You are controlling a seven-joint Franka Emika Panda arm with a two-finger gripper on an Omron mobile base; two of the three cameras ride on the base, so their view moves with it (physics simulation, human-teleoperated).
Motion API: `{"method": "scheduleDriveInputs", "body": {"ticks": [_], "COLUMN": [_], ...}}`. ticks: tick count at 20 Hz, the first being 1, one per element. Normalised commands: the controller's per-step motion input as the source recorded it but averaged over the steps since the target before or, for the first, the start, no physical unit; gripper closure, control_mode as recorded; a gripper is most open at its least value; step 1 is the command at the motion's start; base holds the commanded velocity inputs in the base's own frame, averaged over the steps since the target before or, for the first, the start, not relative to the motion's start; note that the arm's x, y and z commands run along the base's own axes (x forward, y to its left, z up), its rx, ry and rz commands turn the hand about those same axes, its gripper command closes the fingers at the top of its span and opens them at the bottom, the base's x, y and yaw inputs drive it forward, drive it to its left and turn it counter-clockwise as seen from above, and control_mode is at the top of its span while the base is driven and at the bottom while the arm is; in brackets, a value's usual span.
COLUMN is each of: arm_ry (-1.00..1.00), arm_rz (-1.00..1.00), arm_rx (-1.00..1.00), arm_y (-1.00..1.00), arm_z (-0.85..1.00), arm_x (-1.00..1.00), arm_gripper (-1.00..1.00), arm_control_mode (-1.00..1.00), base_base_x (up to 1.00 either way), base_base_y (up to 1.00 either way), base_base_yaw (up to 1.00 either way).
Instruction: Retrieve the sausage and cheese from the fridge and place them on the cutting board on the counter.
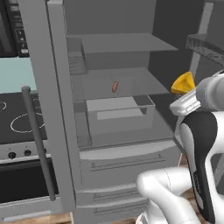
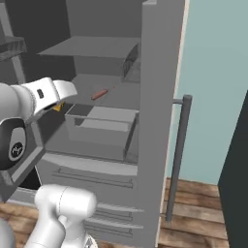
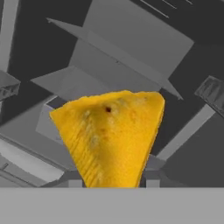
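The grey fridge stands open in front of me. On its middle shelf lies the sausage, a short reddish-brown link, which in the right base view rests above a clear bin. My gripper hovers just outside the fridge's right side, shut on the cheese, a bright yellow wedge. In the hand view the cheese stands up between the fingertips of the gripper. A yellow corner of the cheese peeks from under my hand. The cutting board and counter are out of view.
The fridge's left door swings open with its bar handle, beside a black-topped stove. The right door and its handle stand open too. A clear bin sits below the sausage shelf. Wooden floor lies to the right.
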Motion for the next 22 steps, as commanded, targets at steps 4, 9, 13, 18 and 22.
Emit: {"method": "scheduleDriveInputs", "body": {"ticks": [4, 9, 13, 18, 22], "arm_ry": [0.00, 0.00, 0.00, 0.00, 0.00], "arm_rz": [0.00, 0.00, 0.00, 0.00, 0.00], "arm_rx": [0.00, 0.00, 0.00, 0.00, 0.00], "arm_y": [0.00, 0.00, 0.00, 0.00, 0.00], "arm_z": [0.00, 0.00, 0.00, 0.00, 0.00], "arm_x": [0.00, 0.00, 0.00, 0.00, 0.00], "arm_gripper": [1.00, 1.00, 1.00, 1.00, 1.00], "arm_control_mode": [1.00, 1.00, 1.00, 1.00, 1.00], "base_base_x": [-1.00, -1.00, -1.00, -0.98, -0.84], "base_base_y": [-0.32, -0.07, 0.05, 0.48, 0.62], "base_base_yaw": [0.04, 0.04, 0.23, 0.49, 0.66]}}
